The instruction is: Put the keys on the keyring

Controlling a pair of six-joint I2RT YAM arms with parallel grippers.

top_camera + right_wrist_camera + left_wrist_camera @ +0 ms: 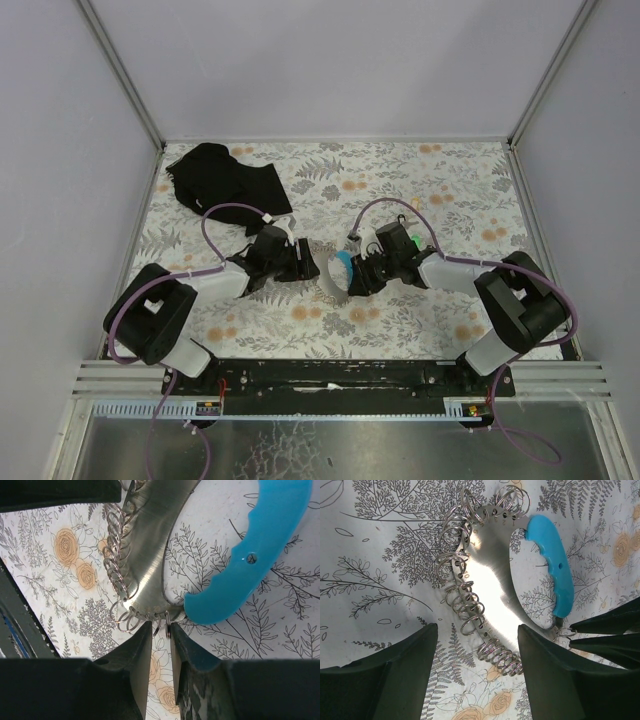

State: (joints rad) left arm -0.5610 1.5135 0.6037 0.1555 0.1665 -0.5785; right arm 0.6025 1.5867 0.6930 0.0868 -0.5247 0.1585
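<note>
Floral table (75, 545); right claw (161, 627) low at keyring (270, 565).

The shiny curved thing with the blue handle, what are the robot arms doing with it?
That is the keyring, lying on the flowery table. The left gripper hangs open over its metal curve, which carries many wire rings. The right gripper has its jaws narrow around one end ring by the blue end; whether it pinches it is unclear. Keys are in view behind the right gripper.
</note>
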